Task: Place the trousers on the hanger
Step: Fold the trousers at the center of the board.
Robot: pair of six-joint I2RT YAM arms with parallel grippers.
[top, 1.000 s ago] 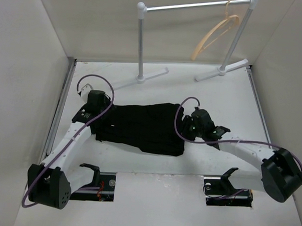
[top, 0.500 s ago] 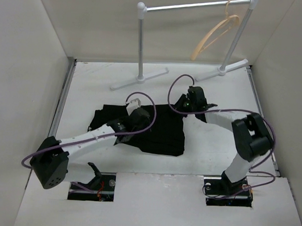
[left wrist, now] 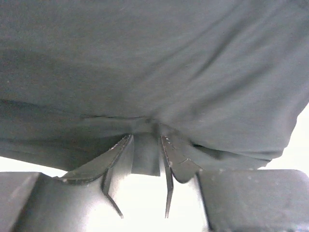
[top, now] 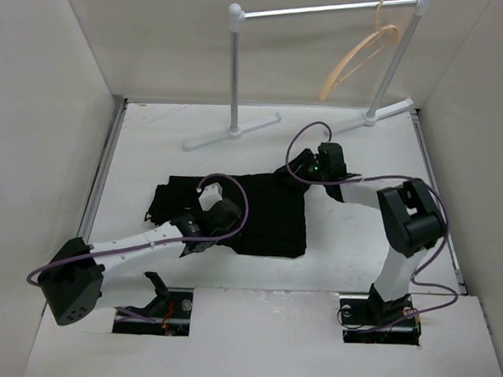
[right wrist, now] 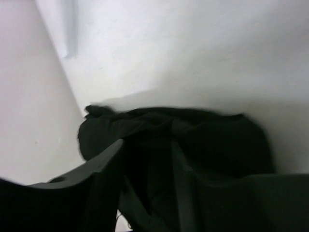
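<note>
The trousers lie on the table, long axis left to right, the left gripper open at their near edge; the right gripper, its grip unclear, is nearer the hanger behind.

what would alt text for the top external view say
Black soft-fabric trousers lie crumpled on a white table, with the left gripper at their near edge and the right gripper at their far right corner. Behind, a light tan wooden hanger hangs empty on a white-and-silver metal garment rail.
</note>
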